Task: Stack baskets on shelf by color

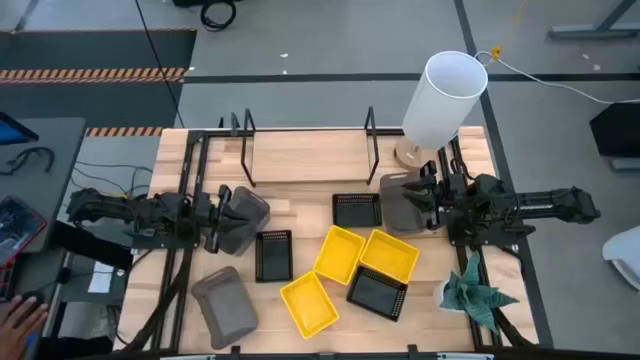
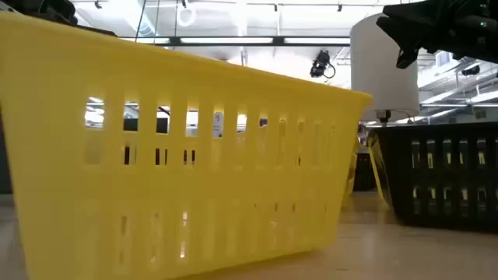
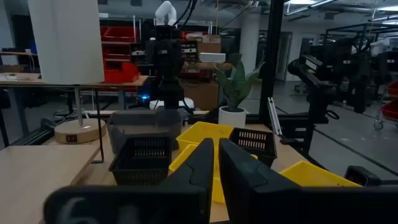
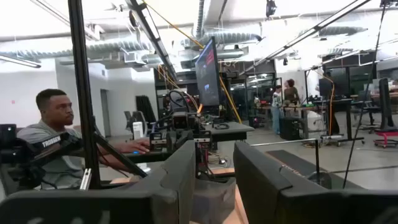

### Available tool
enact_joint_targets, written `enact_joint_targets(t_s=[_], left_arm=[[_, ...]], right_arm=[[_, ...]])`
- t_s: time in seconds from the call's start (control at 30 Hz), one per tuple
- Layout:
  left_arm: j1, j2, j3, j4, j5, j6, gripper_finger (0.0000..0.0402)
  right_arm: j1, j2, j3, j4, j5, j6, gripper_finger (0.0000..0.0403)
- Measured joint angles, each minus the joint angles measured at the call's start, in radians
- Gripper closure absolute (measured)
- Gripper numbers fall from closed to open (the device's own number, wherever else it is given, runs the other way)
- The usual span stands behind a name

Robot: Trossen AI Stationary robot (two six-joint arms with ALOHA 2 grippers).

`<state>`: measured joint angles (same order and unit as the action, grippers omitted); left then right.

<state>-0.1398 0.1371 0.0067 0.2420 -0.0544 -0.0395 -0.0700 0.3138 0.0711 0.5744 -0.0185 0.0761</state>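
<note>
Both of my grippers are empty above the table. My left gripper (image 1: 225,215) (image 3: 216,168) is shut above one gray basket (image 1: 247,215) at the table's left. My right gripper (image 1: 428,200) (image 4: 214,180) is part open above another gray basket (image 1: 402,200) (image 3: 143,124) near the lamp. The third gray basket (image 1: 225,305) lies on the table near the front left. Three black baskets (image 1: 357,210) (image 1: 273,255) (image 1: 377,292) and three yellow baskets (image 1: 338,253) (image 1: 390,255) (image 1: 310,303) sit mid-table. The wooden shelf (image 1: 305,155) stands at the far side. My left gripper hovers over the gray basket, coming level from the table's left. Yellow and black baskets show beyond the nearly touching fingers. The gray basket is turned at an angle and rests on the table. My right gripper hovers over its gray basket, coming level from the table's right. Nothing sits between the two fingers (image 4: 180,174). The basket rests on the table.
A white lamp (image 1: 443,100) stands at the far right, beside the shelf's right black end loop (image 1: 370,145). A potted plant (image 1: 475,290) sits at the near right. A yellow basket (image 2: 179,155) fills the low view. A person (image 4: 53,143) sits beyond the table's left.
</note>
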Motion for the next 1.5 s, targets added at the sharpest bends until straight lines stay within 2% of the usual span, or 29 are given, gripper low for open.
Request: enact_joint_targets(t_s=[1.13, 1.5], left_arm=[[0.0, 0.0, 0.0, 0.0, 0.0, 0.0, 0.0376], [0.0, 0.0, 0.0, 0.0, 0.0, 0.0, 0.0366]], right_arm=[[0.0, 0.0, 0.0, 0.0, 0.0, 0.0, 0.0287], [0.0, 0.0, 0.0, 0.0, 0.0, 0.0, 0.0287]])
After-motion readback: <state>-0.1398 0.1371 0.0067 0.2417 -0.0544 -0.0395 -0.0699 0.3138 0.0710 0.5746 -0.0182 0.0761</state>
